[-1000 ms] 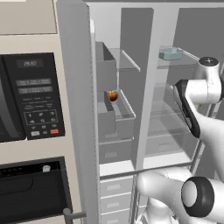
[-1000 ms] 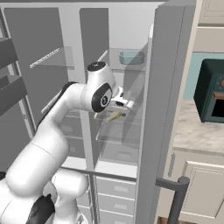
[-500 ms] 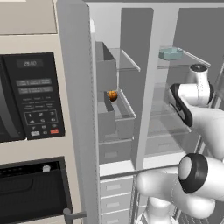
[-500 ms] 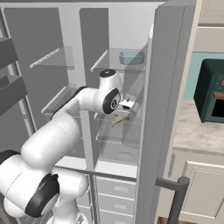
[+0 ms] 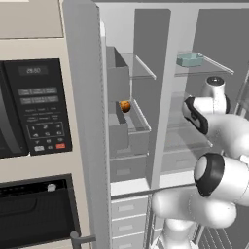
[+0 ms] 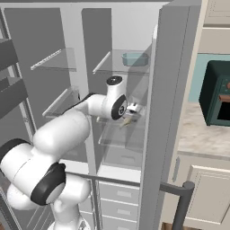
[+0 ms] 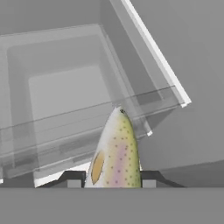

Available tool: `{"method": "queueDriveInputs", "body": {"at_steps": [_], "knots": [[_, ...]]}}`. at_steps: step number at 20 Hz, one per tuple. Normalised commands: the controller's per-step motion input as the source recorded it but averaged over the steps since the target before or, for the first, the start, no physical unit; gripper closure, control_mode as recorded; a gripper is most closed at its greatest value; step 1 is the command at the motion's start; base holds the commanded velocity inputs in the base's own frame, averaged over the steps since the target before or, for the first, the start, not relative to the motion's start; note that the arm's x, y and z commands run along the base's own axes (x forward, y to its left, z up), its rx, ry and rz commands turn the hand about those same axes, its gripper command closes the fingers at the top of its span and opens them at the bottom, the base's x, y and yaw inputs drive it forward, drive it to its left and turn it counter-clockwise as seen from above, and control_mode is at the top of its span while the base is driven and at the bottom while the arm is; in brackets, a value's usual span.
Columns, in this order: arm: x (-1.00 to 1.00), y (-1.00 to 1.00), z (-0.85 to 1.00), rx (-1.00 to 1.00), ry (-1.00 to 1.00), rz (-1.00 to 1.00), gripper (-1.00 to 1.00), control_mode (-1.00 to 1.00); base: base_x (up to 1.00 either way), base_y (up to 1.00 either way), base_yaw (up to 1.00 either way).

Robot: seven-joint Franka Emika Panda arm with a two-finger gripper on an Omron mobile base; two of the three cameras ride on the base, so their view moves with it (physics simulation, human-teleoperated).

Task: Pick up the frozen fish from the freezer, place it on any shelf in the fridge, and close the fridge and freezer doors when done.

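Because the gripper (image 7: 109, 183) is clamped on the frozen fish (image 7: 114, 153), head pointing out past the fingertips, it apparently hangs just before a glass shelf (image 7: 144, 103) front edge, ready for placing.

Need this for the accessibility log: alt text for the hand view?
A speckled fish with a yellow fin, clamped between the jaws, points into a grey-walled compartment. A clear glass shelf with a pale rim slants past above it.
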Motion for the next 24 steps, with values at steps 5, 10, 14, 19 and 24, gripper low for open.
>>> {"method": "queueDriveInputs", "body": {"at_steps": [5,10,14,19,24], "knots": [[0.65,-0.27,-0.09,0.00,-0.01,0.01,1.00,-1.00,0.00,0.00,0.00],[0.87,-0.28,-0.11,0.00,-0.04,0.03,1.00,-1.00,0.00,0.00,0.00],[0.98,-0.24,-0.25,0.00,-0.09,0.04,1.00,-1.00,0.00,0.00,0.00],[0.97,-0.21,-0.49,0.00,-0.13,0.01,-1.00,-1.00,0.00,0.00,0.00],[0.15,0.00,-0.02,0.03,-0.04,-0.01,-1.00,-1.00,0.00,0.00,0.00]]}}
